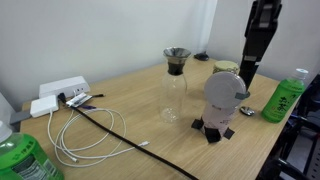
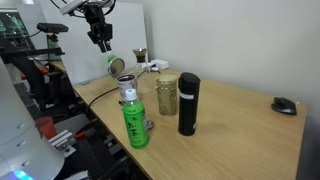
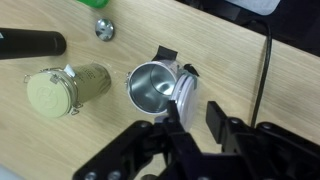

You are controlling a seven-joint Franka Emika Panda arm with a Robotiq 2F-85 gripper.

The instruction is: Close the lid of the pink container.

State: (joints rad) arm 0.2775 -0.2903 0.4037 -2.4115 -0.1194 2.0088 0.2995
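Note:
The pink container stands open on the wooden table, and its shiny metal inside shows in the wrist view. The lid stands up on edge at its rim, on the side near my fingers. In an exterior view the container stands in front of the glass carafe's right side, with the lid raised. My gripper is open and empty, hovering above the lid. It hangs above and just behind the container in an exterior view, and shows high up in the other.
A glass carafe, a beige jar and a green bottle stand close around the container. A black cable runs across the table. A power strip and white cords lie at the far side. A black flask stands further off.

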